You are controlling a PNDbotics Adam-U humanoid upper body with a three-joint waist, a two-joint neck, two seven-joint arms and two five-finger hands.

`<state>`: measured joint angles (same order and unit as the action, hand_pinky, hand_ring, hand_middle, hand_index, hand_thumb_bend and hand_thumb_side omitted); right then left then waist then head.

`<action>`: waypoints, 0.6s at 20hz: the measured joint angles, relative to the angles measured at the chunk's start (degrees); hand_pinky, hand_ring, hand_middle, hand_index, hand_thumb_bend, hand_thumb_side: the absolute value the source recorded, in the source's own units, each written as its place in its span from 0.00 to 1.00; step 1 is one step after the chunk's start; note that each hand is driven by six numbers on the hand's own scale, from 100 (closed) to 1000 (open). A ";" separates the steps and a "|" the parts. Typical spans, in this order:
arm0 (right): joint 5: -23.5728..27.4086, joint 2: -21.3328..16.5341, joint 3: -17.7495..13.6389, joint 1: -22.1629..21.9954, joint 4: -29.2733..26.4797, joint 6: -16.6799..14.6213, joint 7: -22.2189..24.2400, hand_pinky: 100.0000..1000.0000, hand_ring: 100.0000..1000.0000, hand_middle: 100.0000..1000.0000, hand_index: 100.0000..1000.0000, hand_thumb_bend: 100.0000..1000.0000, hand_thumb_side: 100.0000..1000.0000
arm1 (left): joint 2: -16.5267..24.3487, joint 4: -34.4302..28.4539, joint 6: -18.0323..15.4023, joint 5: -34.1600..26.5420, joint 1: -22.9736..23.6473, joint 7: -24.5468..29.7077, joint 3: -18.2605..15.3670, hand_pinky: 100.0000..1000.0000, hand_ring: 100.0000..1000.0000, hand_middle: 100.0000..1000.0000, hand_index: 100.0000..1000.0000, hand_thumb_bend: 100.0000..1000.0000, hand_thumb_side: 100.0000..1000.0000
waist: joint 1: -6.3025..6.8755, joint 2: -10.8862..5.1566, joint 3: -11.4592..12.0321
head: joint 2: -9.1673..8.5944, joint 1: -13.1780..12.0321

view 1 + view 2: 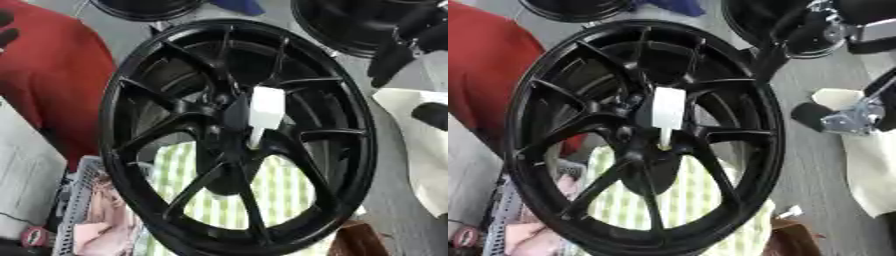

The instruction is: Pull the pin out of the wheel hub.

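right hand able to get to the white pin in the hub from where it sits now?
Probably yes. The right hand is off the wheel's right side, apart from the rim, and the white pin sticks out of the hub toward the camera with nothing covering it. The spokes lie behind it, so the approach looks free.

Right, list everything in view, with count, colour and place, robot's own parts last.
wheel hub: one, black, centre, standing tilted.
pin: one, white, at the hub's middle.
other wheels: two, black, top edge, partly cut off.
red cloth: one, left.
green checked cloth: one, behind the lower spokes.
mesh basket: one, pale, lower left.
white cloth: one, right.
right robot hand: black and silver, right side, clear of the pin.
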<state>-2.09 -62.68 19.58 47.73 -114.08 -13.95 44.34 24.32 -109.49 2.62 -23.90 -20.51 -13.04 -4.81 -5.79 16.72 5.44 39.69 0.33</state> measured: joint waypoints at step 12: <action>-1.68 6.85 6.16 7.53 -0.04 9.31 -2.56 0.76 0.75 0.72 0.79 0.25 0.32 | 0.00 0.03 0.05 -0.08 0.03 0.01 0.00 0.83 0.75 0.55 0.75 0.06 0.48 | -0.45 -0.47 0.34 | 0.35 0.34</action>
<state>-3.76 -55.83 25.75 55.26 -114.12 -4.65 41.77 24.31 -109.46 2.67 -23.98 -20.48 -13.03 -4.82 -6.25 16.26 5.78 40.04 0.67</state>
